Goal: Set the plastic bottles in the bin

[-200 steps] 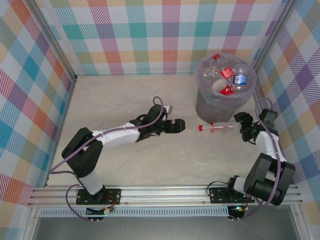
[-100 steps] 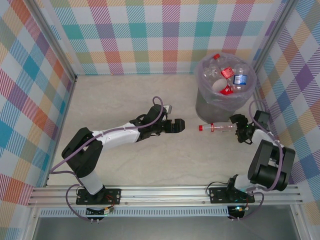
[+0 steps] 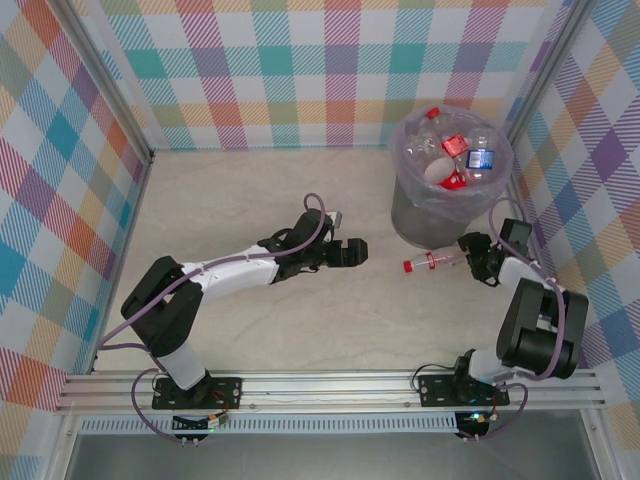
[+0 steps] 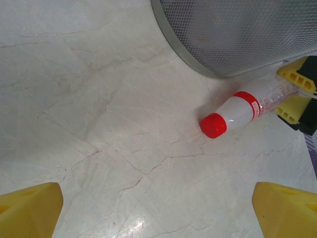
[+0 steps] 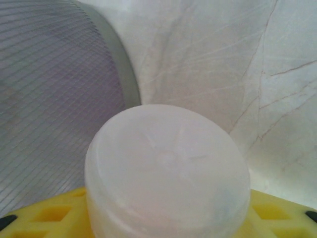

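One clear plastic bottle (image 3: 438, 261) with a red cap and red label lies on the table just in front of the bin (image 3: 412, 214), cap toward the left. My right gripper (image 3: 473, 256) is closing on its base end; in the right wrist view the bottle's round bottom (image 5: 167, 168) sits between the yellow fingers (image 5: 44, 215). The left wrist view shows the same bottle (image 4: 237, 110) beside the bin's mesh wall (image 4: 237, 34). My left gripper (image 3: 355, 252) stands open and empty, left of the cap. Several bottles (image 3: 455, 150) lie inside the lilac-lined bin.
The marble tabletop (image 3: 250, 200) is walled by checked panels at the back and both sides. The bin's grey mesh wall (image 5: 49, 99) stands close on the left of my right gripper.
The right gripper has reached the bottle's base and is closing on it. The bottle has shifted slightly right, its cap end now lower. The left arm has stayed put.
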`<control>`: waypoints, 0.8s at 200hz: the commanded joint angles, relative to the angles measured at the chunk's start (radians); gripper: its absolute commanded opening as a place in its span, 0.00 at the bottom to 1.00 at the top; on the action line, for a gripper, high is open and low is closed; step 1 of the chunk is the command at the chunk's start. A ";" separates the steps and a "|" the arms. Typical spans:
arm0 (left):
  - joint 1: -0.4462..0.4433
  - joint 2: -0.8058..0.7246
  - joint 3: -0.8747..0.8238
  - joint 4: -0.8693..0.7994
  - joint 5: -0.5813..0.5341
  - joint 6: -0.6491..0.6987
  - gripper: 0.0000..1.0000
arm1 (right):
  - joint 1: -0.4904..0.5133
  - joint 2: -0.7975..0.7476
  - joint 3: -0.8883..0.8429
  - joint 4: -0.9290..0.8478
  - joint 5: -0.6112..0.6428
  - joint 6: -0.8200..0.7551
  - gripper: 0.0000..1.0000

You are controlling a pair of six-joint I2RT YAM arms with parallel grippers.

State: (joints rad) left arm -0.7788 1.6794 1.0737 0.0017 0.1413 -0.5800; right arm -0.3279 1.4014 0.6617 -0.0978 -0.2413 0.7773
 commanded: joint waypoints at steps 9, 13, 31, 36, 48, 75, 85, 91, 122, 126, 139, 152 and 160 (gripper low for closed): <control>0.009 0.015 0.055 -0.009 0.017 0.009 0.98 | -0.002 -0.206 0.021 -0.202 0.012 -0.109 0.56; 0.010 0.017 0.058 -0.011 0.015 0.012 0.98 | -0.002 -0.236 0.030 -0.237 0.019 -0.126 0.56; 0.012 0.024 0.070 -0.026 0.011 0.025 0.98 | 0.000 -0.356 0.072 -0.371 0.025 -0.185 0.56; 0.012 0.027 0.073 -0.029 0.010 0.028 0.98 | -0.001 -0.388 0.079 -0.398 0.016 -0.194 0.56; 0.015 0.032 0.078 -0.030 0.011 0.036 0.98 | 0.010 -0.443 0.101 -0.461 -0.023 -0.206 0.54; 0.024 0.030 0.078 -0.036 -0.002 0.045 0.97 | 0.126 -0.537 0.153 -0.588 -0.024 -0.222 0.51; 0.030 0.025 0.074 -0.041 -0.011 0.045 0.97 | 0.182 -0.563 0.179 -0.607 -0.015 -0.222 0.50; 0.033 0.023 0.071 -0.044 -0.015 0.046 0.97 | 0.218 -0.573 0.200 -0.613 -0.012 -0.220 0.50; 0.051 -0.007 0.045 -0.059 -0.041 0.042 0.97 | 0.372 -0.573 0.404 -0.667 0.055 -0.272 0.49; 0.053 -0.011 0.041 -0.061 -0.046 0.042 0.97 | 0.384 -0.570 0.435 -0.666 0.056 -0.281 0.49; 0.061 -0.024 0.030 -0.065 -0.057 0.039 0.97 | 0.398 -0.549 0.536 -0.632 0.025 -0.322 0.49; 0.070 -0.027 0.023 -0.063 -0.055 0.032 0.97 | 0.397 -0.491 0.670 -0.615 -0.003 -0.375 0.49; 0.073 -0.027 0.025 -0.062 -0.049 0.030 0.97 | 0.396 -0.442 0.773 -0.613 -0.004 -0.408 0.48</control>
State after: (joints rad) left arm -0.7246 1.6913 1.1156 -0.0414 0.1066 -0.5571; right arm 0.0635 0.8745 1.2133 -0.7372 -0.2222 0.4900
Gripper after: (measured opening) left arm 0.974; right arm 0.490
